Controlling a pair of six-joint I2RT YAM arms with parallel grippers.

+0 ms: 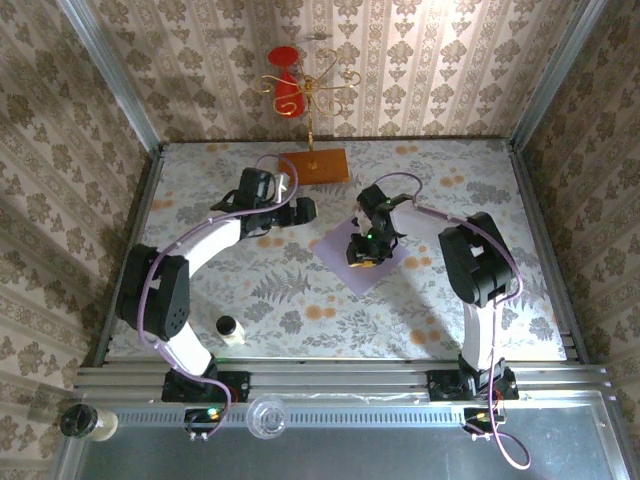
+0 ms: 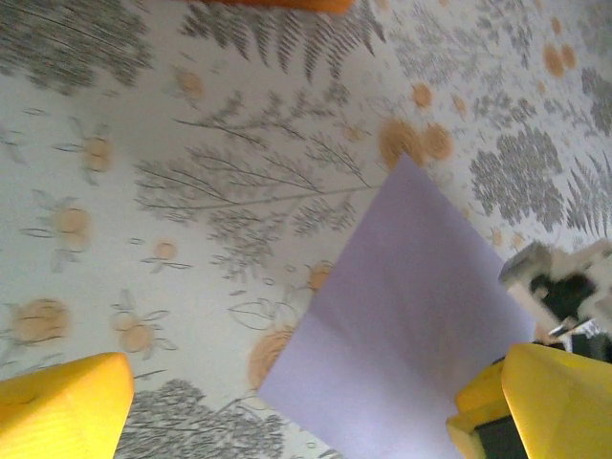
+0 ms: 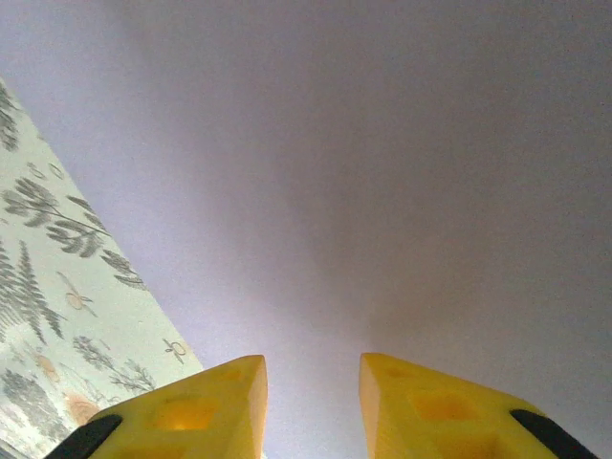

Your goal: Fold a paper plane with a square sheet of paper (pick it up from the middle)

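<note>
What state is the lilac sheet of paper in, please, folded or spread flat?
Spread flat. The square sheet of paper lies as a full diamond on the table; both wrist views show smooth paper, no flap turned over.

Soft, even light from overhead; the right arm [image 1: 472, 262] throws only a faint grey shadow on the flowered table [image 1: 300, 290]. The top view's crisp, walls leaning outward at the edges. The left wrist view's soft and smeary. Up close, the square sheet of paper [image 3: 382, 172] is hazy lilac, dimmer mid-frame.
</note>
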